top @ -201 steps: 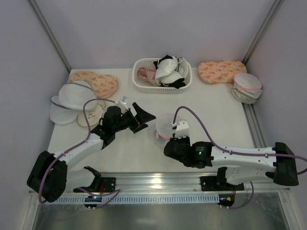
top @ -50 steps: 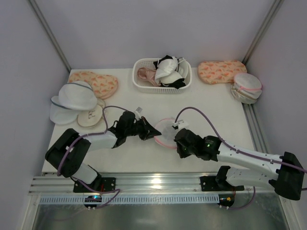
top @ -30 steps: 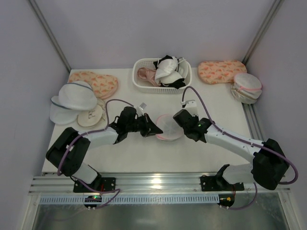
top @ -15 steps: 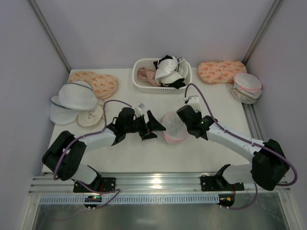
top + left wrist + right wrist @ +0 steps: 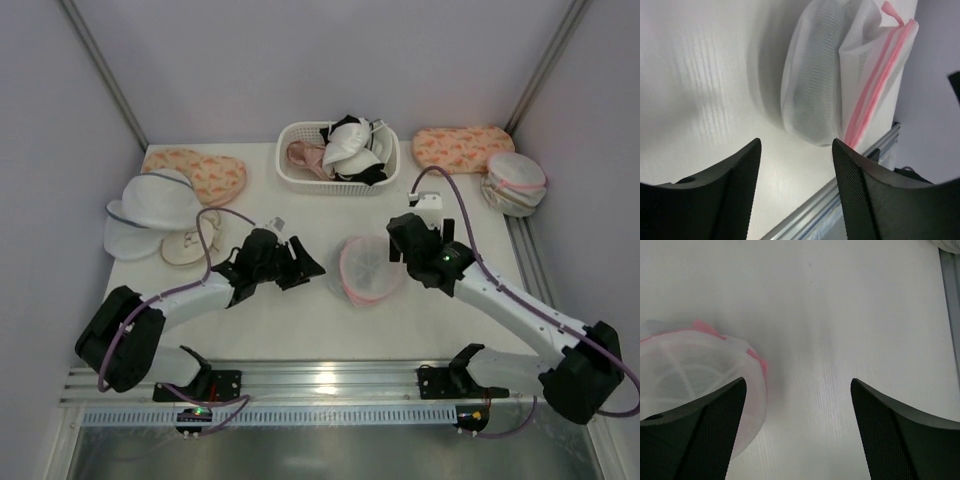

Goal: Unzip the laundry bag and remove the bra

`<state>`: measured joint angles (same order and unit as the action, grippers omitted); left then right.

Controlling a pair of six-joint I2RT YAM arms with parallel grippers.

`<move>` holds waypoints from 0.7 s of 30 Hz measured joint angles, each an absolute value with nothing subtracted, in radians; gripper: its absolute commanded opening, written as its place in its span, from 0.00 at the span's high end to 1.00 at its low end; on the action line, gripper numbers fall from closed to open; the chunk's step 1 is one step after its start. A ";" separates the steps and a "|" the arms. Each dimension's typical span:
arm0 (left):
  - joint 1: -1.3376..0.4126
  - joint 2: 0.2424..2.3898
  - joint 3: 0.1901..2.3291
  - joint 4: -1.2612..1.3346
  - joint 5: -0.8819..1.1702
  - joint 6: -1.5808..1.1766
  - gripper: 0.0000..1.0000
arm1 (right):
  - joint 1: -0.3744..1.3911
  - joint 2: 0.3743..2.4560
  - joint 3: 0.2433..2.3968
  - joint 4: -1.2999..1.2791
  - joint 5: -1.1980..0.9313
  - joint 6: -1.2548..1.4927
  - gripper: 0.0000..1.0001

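**The bag lies between two open hands**

The laundry bag (image 5: 365, 270) lies on the white table (image 5: 280, 312), near the middle of the top view and a little to the right. It is round, white and see-through, with a pink zip running around its rim. I cannot tell if the zip is open or closed.

The left gripper (image 5: 305, 268) is just to the left of the bag. Its two fingers are apart and nothing is between them. In the left wrist view the bag (image 5: 835, 85) is in the upper right, past the black fingers (image 5: 737, 195) and not touching them.

The right gripper (image 5: 398, 245) is just to the right of the bag. Its fingers are spread wide and hold nothing. In the right wrist view the bag (image 5: 700, 370) is at the left edge, partly hidden behind one finger.

A white basket (image 5: 335, 181) full of clothes sits at the upper middle of the top view. White mesh domes (image 5: 158, 203) lie at the left
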<state>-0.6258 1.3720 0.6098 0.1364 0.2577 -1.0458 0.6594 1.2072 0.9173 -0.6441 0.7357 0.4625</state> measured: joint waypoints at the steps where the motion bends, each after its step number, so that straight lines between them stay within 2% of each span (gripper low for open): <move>1: -0.625 1.372 0.609 0.133 0.240 -1.037 0.49 | 0.661 1.147 0.898 -0.625 0.707 0.450 0.13; 4: -0.620 1.374 0.609 0.140 0.203 -1.013 0.62 | 0.664 1.010 0.866 -0.558 0.604 0.420 0.13; 6: -0.618 1.393 0.609 0.172 0.201 -1.000 0.62 | 0.664 0.968 0.856 -0.517 0.532 0.411 0.13; 17: -0.617 1.669 0.675 0.371 0.306 -0.965 0.44 | 0.665 0.995 0.808 -0.440 0.299 0.399 0.13; 20: -0.614 1.732 0.682 0.456 0.362 -0.992 0.43 | 0.665 0.995 0.802 -0.429 0.275 0.400 0.13; 21: -0.614 1.751 0.684 0.484 0.376 -1.002 0.46 | 0.665 0.995 0.799 -0.425 0.268 0.402 0.14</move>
